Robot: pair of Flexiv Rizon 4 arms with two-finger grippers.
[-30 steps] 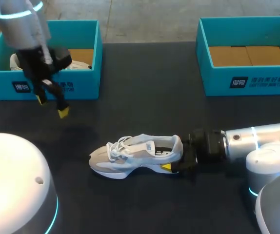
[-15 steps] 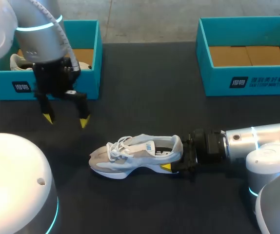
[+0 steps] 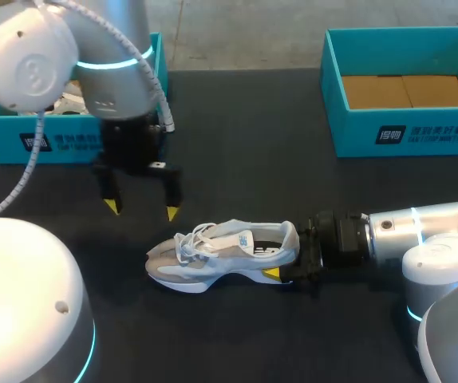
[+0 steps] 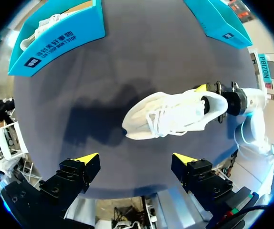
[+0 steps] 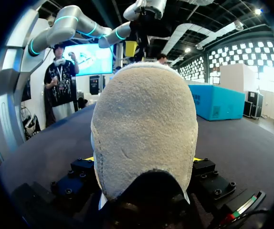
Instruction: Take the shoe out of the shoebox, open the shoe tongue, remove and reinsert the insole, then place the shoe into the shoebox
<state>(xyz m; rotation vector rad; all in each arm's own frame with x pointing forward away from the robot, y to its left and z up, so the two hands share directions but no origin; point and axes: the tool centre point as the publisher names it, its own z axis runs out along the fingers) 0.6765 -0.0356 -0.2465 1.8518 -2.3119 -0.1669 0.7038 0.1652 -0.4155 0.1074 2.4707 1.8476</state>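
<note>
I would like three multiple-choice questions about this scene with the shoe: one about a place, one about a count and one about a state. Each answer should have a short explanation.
1. Where is the shoe that the right gripper holds?
A. inside a box
B. on the table
C. lifted in the air

2. How many teal boxes stand on the table?
A. one
B. two
C. three

3. How is the left gripper?
A. open and empty
B. shut on the laces
C. shut on a box wall

Answers:
1 B: the shoe rests on the dark table, with its heel between the right gripper's fingers.
2 B: only the left shoebox and the right shoebox are there.
3 A: its yellow tips stand apart with nothing between them.
</note>
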